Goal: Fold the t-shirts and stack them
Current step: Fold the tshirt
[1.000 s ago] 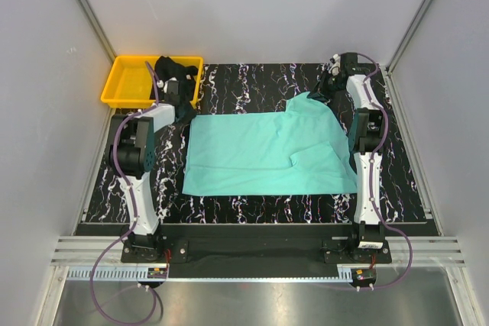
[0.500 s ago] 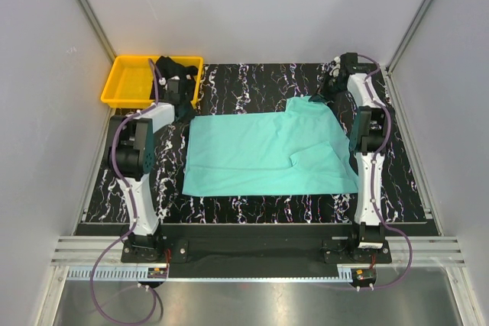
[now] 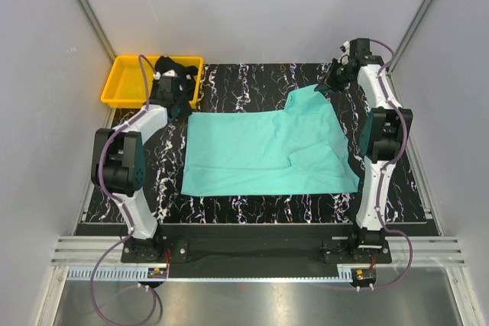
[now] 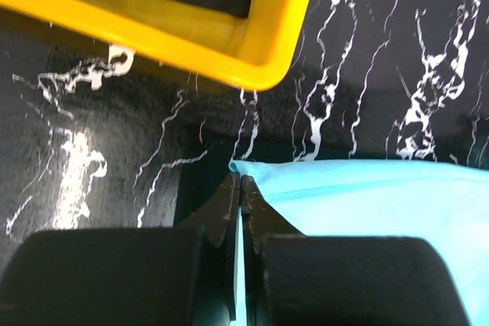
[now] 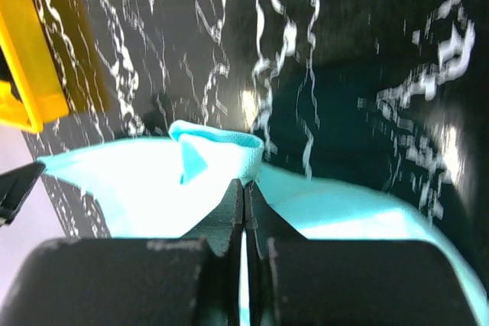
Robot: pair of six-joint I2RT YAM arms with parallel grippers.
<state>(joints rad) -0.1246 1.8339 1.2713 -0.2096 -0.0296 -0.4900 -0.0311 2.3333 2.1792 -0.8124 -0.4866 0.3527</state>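
t-shirts 2: one turquoise t-shirt [image 3: 260,154], one black t-shirt [image 3: 170,63]; yellow tray [image 3: 124,88] 1; robot arms 2: one left arm [image 3: 114,164], one right arm [image 3: 384,124]; black white-veined counter [image 3: 252,85] 1

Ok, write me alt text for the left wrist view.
The left tool is shut on the corner of a turquoise t-shirt lying on a black, white-veined table. Just beyond it sits the rounded corner of a yellow plastic tray.
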